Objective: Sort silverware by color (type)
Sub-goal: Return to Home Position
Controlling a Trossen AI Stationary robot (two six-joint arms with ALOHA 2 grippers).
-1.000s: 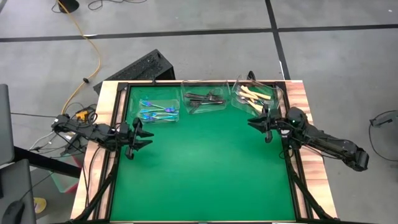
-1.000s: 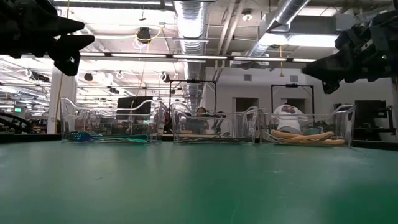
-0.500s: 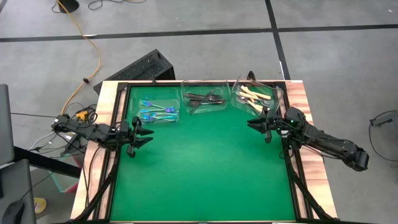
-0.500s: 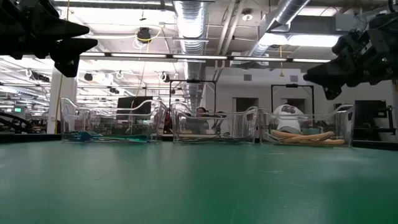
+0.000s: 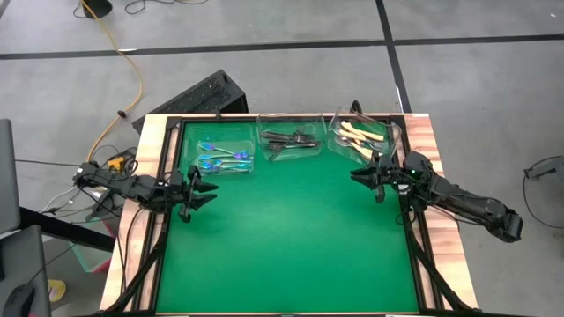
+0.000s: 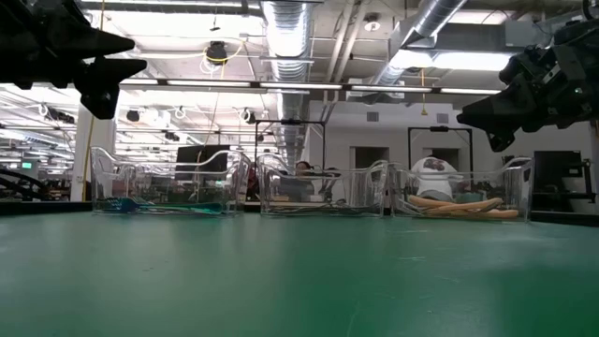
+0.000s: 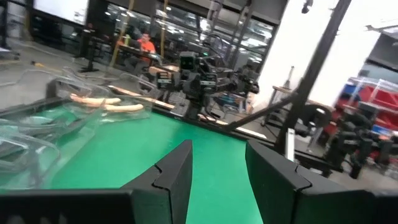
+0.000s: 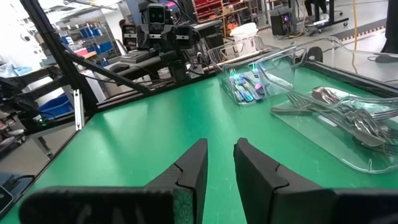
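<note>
Open and holding nothing: left gripper [image 5: 204, 191] over left side of table [image 5: 291, 238], right gripper [image 5: 359, 176] near cream forks [image 5: 361, 134].

Top cam straight down; low cam level; wrist cams inward; shared: table [image 5: 291, 238].

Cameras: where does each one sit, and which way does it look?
High view: above the green table, looking straight down on the left gripper, the right gripper and three clear tubs.
Low view: at tabletop height, looking level at the tubs; grippers hang in upper corners.
Left wrist view: on the left arm, looking past its own fingers at the right arm and cream forks.
Right wrist view: on the right arm, looking past its own fingers at the left arm and blue forks.
Shared: each wrist view shows the other arm.
</note>
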